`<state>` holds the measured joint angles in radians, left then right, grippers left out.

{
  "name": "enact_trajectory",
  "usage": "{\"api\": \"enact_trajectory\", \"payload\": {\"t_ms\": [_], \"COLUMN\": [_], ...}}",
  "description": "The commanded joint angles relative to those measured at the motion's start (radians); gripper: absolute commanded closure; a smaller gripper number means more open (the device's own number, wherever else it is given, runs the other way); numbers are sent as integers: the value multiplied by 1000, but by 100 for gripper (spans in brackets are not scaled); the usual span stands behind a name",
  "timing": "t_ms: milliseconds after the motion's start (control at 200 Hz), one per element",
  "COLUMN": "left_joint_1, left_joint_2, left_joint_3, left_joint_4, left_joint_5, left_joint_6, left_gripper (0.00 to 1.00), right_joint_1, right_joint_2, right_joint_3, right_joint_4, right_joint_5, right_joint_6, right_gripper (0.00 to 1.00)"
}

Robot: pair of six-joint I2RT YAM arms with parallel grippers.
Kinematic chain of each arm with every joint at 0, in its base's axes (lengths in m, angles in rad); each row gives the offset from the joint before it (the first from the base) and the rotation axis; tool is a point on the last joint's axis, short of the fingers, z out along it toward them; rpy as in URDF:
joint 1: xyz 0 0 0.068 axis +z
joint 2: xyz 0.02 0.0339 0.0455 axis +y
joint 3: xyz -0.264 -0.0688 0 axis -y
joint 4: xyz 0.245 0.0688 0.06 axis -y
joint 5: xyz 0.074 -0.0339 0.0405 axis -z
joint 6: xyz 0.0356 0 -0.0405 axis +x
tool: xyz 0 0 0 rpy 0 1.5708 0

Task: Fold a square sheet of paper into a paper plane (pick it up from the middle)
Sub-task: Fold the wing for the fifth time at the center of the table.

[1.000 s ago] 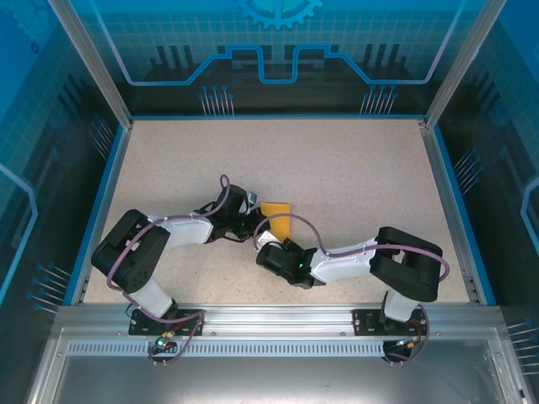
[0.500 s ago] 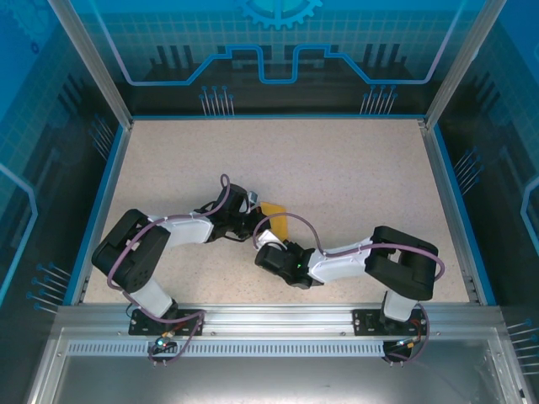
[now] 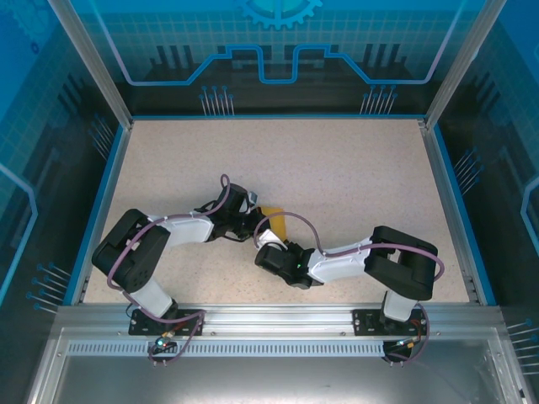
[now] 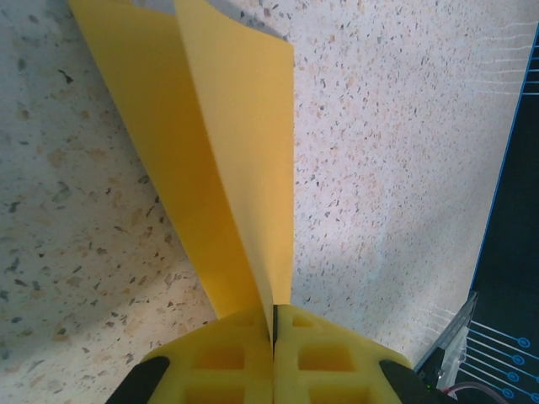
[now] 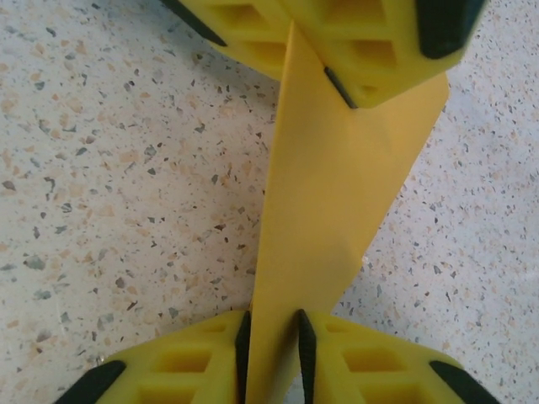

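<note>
the left gripper (image 4: pixel 274 326) is closed tight on one end of the paper sheet (image 4: pixel 223 160). the sheet is folded into two layers and runs forward from the fingertips, over the table (image 4: pixel 404 151). the right gripper (image 5: pixel 271 328) faces the left one from the opposite end. its jaws stand a little apart with the paper between them, and i cannot tell if they really press on it.

the dangers i see are these:
- if the right jaws do not hold and that arm pulls away, the end may slip out and the two layers open.
- if both hold and the arms move apart, the thin paper may tear near the left fingertips.
- a twist between the two could leave a crooked crease.
</note>
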<state>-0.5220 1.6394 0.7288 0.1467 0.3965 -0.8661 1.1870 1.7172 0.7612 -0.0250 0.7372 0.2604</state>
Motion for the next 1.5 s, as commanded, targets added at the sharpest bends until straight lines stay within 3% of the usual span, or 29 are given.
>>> {"api": "enact_trajectory", "payload": {"t_ms": [0,275,595,730,895,970,1055,1145,1305,1495], "left_joint_1": [1,0,1,1,5,7,11,13,14,15], "left_joint_2": [12,19,10,-7,-54,-92,-155,-232,-352,-421], "left_joint_3": [25,27,28,28,26,22,13,-5,-44,-67], "left_joint_4": [-42,-41,-47,-54,-86,-118,-166,-216,-265,-284], "left_joint_5": [-3,-1,-2,-7,-42,-79,-138,-219,-303,-318], "left_joint_6": [0,-1,3,6,12,17,30,39,50,64], "left_gripper": [95,95,94,86,67,50,48,37,34,34], "right_joint_1": [19,12,4,-11,-27,-39,-53,-84,-172,-266], "right_joint_2": [-45,-12,-4,-25,-43,-50,-68,-97,-147,-177], "right_joint_3": [0,10,4,-17,-36,-50,-75,-118,-209,-285], "right_joint_4": [34,50,53,78,102,125,158,219,366,495], "right_joint_5": [20,15,8,-39,-89,-128,-184,-261,-452,-626], "right_joint_6": [14,5,23,30,38,47,65,95,153,220], "right_gripper": [71,71,85,91,94,94,94,95,95,95]}}
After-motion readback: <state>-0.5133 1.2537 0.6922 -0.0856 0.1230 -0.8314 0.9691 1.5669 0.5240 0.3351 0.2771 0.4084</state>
